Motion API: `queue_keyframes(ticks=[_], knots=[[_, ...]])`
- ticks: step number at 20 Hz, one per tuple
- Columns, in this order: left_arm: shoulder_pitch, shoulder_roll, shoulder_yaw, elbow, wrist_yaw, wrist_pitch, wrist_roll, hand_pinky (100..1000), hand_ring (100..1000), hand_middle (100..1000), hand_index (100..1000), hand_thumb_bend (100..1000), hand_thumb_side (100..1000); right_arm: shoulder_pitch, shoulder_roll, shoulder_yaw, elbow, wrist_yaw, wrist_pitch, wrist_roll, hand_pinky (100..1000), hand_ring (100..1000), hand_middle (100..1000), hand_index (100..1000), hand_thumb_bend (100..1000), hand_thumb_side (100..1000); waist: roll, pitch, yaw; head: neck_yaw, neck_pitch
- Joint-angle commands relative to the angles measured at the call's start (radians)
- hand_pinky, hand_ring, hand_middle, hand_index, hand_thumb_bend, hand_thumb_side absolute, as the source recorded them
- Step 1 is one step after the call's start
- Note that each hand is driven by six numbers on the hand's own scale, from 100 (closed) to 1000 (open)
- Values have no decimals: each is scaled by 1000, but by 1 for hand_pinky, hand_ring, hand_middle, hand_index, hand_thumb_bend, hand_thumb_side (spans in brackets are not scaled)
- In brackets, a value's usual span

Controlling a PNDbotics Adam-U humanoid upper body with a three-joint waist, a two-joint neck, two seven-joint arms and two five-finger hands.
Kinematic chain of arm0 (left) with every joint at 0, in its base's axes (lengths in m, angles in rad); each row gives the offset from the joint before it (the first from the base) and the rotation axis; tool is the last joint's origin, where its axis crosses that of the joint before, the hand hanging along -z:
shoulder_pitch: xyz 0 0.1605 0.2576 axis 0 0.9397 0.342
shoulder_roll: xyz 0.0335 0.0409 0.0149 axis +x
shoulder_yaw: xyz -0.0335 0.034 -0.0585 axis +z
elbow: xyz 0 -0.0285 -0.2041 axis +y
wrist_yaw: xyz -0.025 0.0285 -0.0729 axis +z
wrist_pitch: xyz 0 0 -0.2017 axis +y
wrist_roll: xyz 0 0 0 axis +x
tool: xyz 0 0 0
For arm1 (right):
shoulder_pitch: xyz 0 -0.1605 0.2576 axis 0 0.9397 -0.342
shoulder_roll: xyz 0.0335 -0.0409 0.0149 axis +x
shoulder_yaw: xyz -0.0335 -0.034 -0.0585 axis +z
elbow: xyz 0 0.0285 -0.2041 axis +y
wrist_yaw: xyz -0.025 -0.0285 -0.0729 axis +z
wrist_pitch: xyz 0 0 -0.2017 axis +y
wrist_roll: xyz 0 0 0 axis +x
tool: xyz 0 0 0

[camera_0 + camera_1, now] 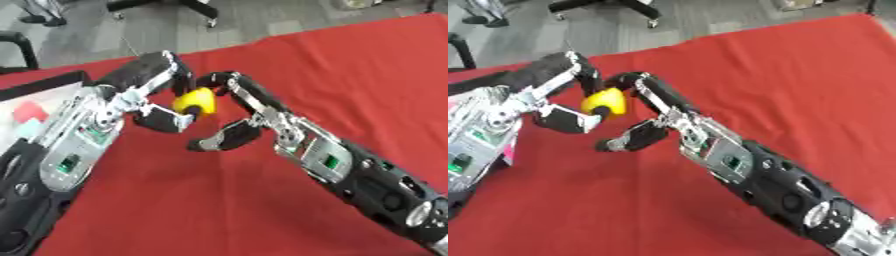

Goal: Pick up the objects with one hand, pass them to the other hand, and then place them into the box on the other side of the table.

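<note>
A small yellow object (197, 101) hangs above the red table (350, 75) at the centre left. My left hand (131, 95) comes in from the left with its fingers curled over the object's top and its thumb under it. My right hand (271, 120) reaches up from the lower right. Its fingertips (223, 80) lie against the object's upper right side, while its thumb (219, 141) is spread well below and clear of it. The box (44, 82) sits at the left edge, dark-rimmed with a pale inside.
Inside the box lie a red piece (31, 111) and a pale teal piece (31, 128). The red cloth stretches bare to the right and front. Beyond the table's far edge are a grey floor and chair legs (188, 7).
</note>
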Motion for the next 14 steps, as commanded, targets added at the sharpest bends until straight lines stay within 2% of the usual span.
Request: queue_keyframes(ticks=[1, 6, 10, 14], knots=[[-16, 11, 17, -17, -8, 1, -13, 725, 550, 386, 407, 187, 100, -13, -9, -12, -8, 13, 19, -11, 766, 828, 648, 819, 736, 240, 3, -4, 2, 0, -6], [-6, 30, 31, -26, -11, 5, -28, 724, 550, 385, 408, 193, 100, -6, -13, -15, -8, 8, 40, -39, 763, 826, 645, 815, 719, 239, 4, -6, 3, 1, -1], [8, 81, 56, -41, -1, 21, -34, 724, 550, 387, 412, 186, 100, 2, -20, -19, -8, -3, 50, -56, 762, 798, 644, 815, 712, 240, 7, -11, 6, 1, 3], [36, 151, 115, -70, 41, 60, -25, 727, 548, 388, 411, 174, 100, 8, -28, -22, -14, -9, 54, -66, 761, 789, 642, 813, 706, 238, 9, -14, 9, 3, 5]])
